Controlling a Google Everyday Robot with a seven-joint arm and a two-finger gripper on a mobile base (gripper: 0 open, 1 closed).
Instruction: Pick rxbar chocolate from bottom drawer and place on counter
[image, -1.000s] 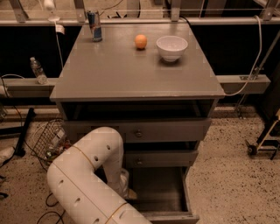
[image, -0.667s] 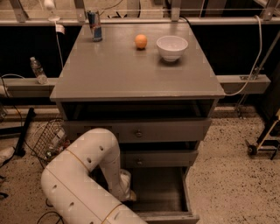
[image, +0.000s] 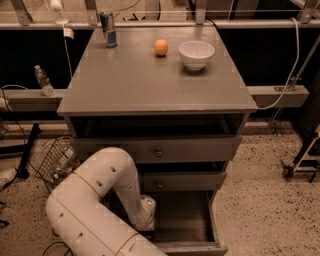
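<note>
The gripper (image: 145, 214) hangs low in the left side of the open bottom drawer (image: 186, 216). It is partly open and closing; whether it is grasping anything cannot be told. The snack bar is hidden there, so its wrapper cannot be read. A blue-and-silver can (image: 108, 30), lettering illegible, stands on the counter's (image: 150, 85) far edge.

I work in a robot test lab, not a home: a lone grey drawer cabinet (image: 190, 150) stands on speckled floor (image: 265, 200), ringed by metal railing (image: 250, 23), loose cables (image: 292, 65) and a wire basket (image: 52, 157). My claw (image: 146, 215) sits low inside the bottom drawer (image: 190, 246).
</note>
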